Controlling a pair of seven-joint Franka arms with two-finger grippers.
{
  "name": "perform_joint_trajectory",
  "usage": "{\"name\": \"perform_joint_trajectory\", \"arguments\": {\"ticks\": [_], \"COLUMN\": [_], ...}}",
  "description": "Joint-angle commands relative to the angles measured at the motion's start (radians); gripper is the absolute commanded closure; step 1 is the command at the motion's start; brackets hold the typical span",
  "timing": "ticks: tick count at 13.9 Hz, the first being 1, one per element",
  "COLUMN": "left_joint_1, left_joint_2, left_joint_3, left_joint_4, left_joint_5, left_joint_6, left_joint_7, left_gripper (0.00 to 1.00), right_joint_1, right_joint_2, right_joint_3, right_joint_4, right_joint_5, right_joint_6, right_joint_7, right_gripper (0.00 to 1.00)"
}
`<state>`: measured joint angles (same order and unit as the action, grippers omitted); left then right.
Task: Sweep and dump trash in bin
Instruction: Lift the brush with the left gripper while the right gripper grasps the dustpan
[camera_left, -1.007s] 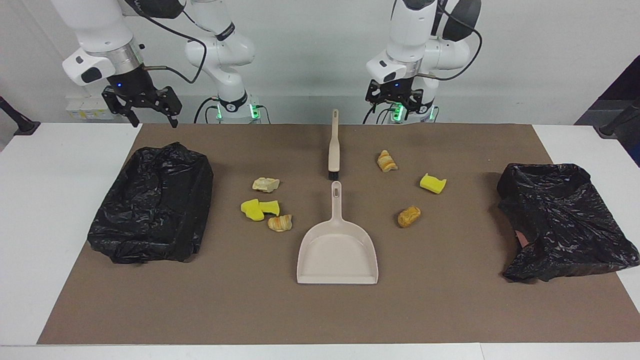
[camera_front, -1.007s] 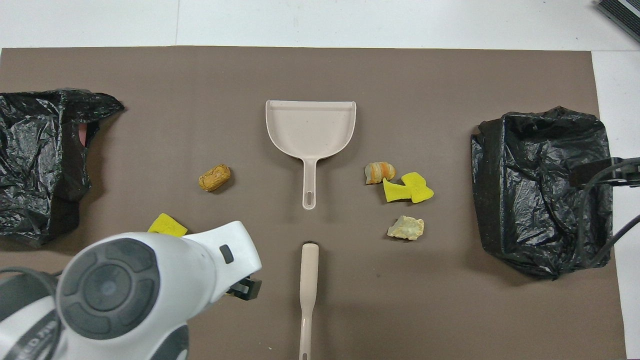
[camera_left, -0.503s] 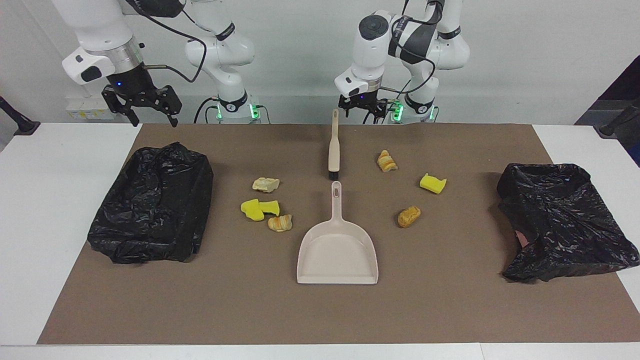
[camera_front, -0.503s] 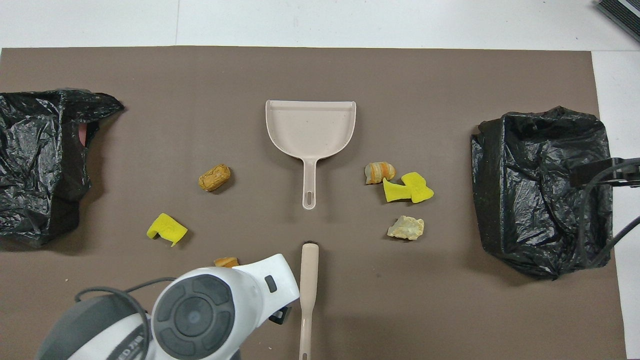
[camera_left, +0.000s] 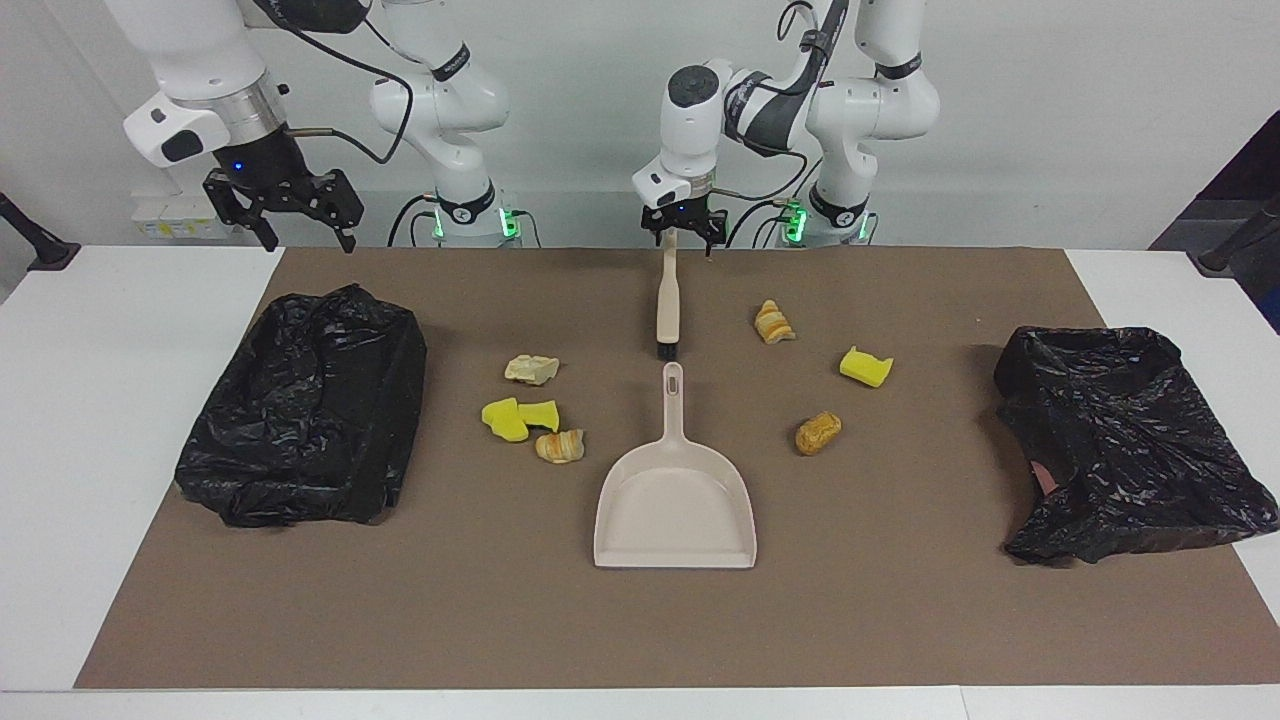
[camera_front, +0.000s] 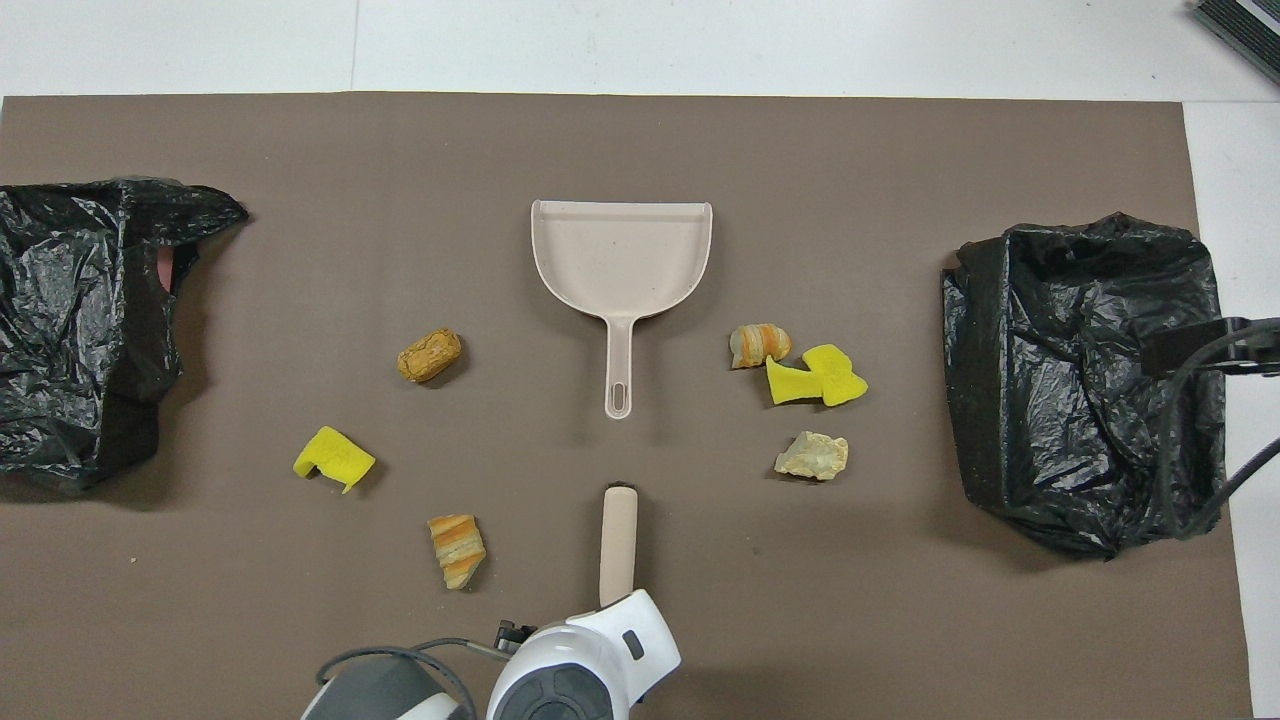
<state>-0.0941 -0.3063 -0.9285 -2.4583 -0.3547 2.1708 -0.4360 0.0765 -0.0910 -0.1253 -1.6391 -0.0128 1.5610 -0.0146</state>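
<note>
— Trash (camera_left: 560, 446) first: where does it lie?

— Seven small pieces are scattered on a brown mat (camera_left: 640, 630), all loose and none in the beige dustpan (camera_left: 675, 510), which sits mid-mat with its open mouth turned away from the robots. Toward the right arm's end from the dustpan are four: a pale lump (camera_left: 531, 369), two yellow sponge chunks (camera_left: 520, 417) touching each other, and a striped pastry (camera_left: 560, 446) just beside them. Toward the left arm's end are three, well apart: another striped pastry (camera_left: 773, 322), a yellow sponge (camera_left: 865, 367) and a brown lump (camera_left: 818, 432).

— And the brush?

— The brush (camera_left: 667, 305) lies in line with the dustpan's handle, nearer the robots, bristles just beside the handle tip. The two tools probably lie this way so each arm can take one by its handle.

— What are the arms doing?

— The left pincer (camera_left: 680, 238) hovers at the brush's handle end, fingers apart and holding nothing; contact cannot be told. It looks set to grasp. The right pincer (camera_left: 310, 240) waits, also spread and empty, above the worktop (camera_left: 100, 450) near one black-lined bin (camera_left: 305, 405). A second bin (camera_left: 1130, 440) sits at the left arm's end. Sweeping has not begun.
</note>
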Motion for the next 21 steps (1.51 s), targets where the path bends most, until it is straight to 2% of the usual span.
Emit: {"name": "perform_joint_trajectory", "arguments": {"ticks": [1, 7, 9, 10, 14, 17, 19, 21], "left_joint_1": [0.0, -0.001, 0.0, 0.0, -0.001, 0.007, 0.007, 0.01], "left_joint_2": [0.021, 0.042, 0.053, 0.053, 0.053, 0.036, 0.033, 0.041], "left_joint_3": [-0.004, -0.009, -0.016, -0.016, -0.013, 0.003, 0.081, 0.182], "left_joint_4": [-0.021, -0.027, -0.027, -0.027, -0.015, 0.013, 0.045, 0.079], "left_joint_5": [-0.018, -0.018, -0.018, -0.018, -0.017, -0.01, 0.025, 0.135], "left_joint_6": [0.044, 0.044, 0.044, 0.044, 0.032, -0.02, -0.075, -0.12], "left_joint_7": [-0.007, -0.024, -0.043, -0.043, -0.024, -0.024, -0.023, 0.02], "left_gripper": [0.06, 0.22, 0.35, 0.45, 1.0, 1.0, 1.0, 1.0], "right_joint_1": [-0.003, -0.001, -0.001, -0.003, -0.001, -0.001, -0.001, -0.001], "right_joint_2": [-0.018, -0.018, -0.018, -0.018, -0.018, -0.018, -0.018, -0.018], "right_joint_3": [-0.001, -0.001, -0.001, -0.001, 0.006, 0.006, 0.022, 0.088], "right_joint_4": [-0.013, -0.013, -0.013, -0.013, -0.013, -0.013, -0.011, -0.013], "right_joint_5": [0.016, 0.016, 0.016, 0.016, 0.014, 0.014, 0.023, 0.013], "right_joint_6": [-0.021, -0.028, -0.032, -0.032, -0.032, -0.035, -0.035, -0.042], "right_joint_7": [-0.025, -0.025, -0.025, -0.024, -0.022, -0.022, -0.025, -0.007], "right_gripper": [0.0, 0.0, 0.0, 0.0, 0.0, 0.0, 0.0, 0.0]}}
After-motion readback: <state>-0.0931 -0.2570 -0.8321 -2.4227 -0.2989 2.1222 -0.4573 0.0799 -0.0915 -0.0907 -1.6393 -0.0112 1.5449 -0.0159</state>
